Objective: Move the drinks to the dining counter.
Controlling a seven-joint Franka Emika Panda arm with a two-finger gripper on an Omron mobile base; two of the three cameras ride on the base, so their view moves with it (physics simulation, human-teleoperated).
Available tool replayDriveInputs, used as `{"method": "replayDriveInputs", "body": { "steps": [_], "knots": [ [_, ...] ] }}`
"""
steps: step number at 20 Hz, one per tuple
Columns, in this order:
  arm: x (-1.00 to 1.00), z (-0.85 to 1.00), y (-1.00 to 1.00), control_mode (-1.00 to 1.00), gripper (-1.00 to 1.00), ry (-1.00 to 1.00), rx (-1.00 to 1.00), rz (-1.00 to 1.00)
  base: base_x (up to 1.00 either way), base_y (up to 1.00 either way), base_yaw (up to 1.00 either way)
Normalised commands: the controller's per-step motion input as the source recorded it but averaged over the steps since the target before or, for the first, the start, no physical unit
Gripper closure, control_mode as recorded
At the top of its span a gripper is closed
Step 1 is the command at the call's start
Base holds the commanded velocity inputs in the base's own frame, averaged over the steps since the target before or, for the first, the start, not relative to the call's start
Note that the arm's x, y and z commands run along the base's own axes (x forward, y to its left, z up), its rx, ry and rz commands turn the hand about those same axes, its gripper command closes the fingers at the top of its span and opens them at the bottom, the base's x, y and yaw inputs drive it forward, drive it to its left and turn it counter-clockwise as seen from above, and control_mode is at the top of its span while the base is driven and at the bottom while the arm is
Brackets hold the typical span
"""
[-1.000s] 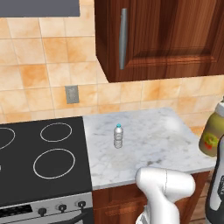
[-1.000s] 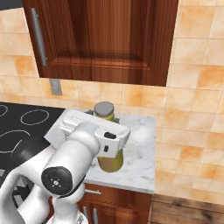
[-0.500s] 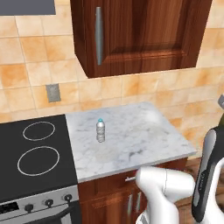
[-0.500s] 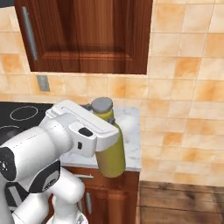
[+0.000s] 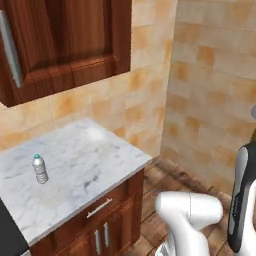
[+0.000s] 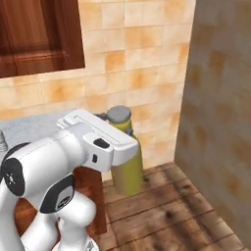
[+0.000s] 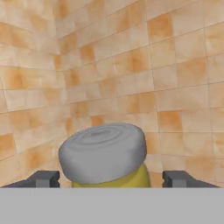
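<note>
Pincer [image 7: 107, 179] holds the big yellow bottle [image 6: 126, 164] up in the air, jaws spread wide around its body, one finger each side of the grey cap [image 7: 103, 151] in the hand view. Bottle hangs upright below and in front of the hand, over the wood floor [image 6: 171, 211], clear of the worktop. Risk: grip sits high near the cap, so a fast swing or base turn could make the heavy body tip or slide out and drop. Tiled wall [image 6: 220, 98] is close ahead of the pincer; swinging wide may knock the bottle. Small water bottle [image 5: 40, 169] stands well behind on the marble worktop [image 5: 90, 155], not yet fetched.
</note>
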Motion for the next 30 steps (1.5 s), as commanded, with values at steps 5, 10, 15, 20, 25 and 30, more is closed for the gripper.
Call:
{"method": "replayDriveInputs", "body": {
  "steps": [5, 10, 15, 20, 25, 30],
  "knots": [
    [0.0, 0.0, 0.0, 1.0, 1.0, 0.0, 0.0, 0.0, -0.02, 0.0, -0.95],
    [0.0, 0.0, 0.0, 1.0, 1.0, 0.0, 0.0, 0.0, 0.0, 0.0, -1.0],
    [0.0, 0.0, 0.0, 1.0, 1.0, 0.0, 0.0, 0.0, 0.0, 0.0, -1.0],
    [0.0, 0.0, 0.0, 1.0, 1.0, 0.0, 0.0, 0.0, 0.0, 0.0, -1.0],
    [0.0, 0.0, 0.0, 1.0, 1.0, 0.0, 0.0, 0.0, 0.0, -0.08, -0.91],
    [0.0, 0.0, 0.0, 1.0, 1.0, 0.0, 0.0, 0.0, 0.0, -0.14, -0.84]
  ]
}}
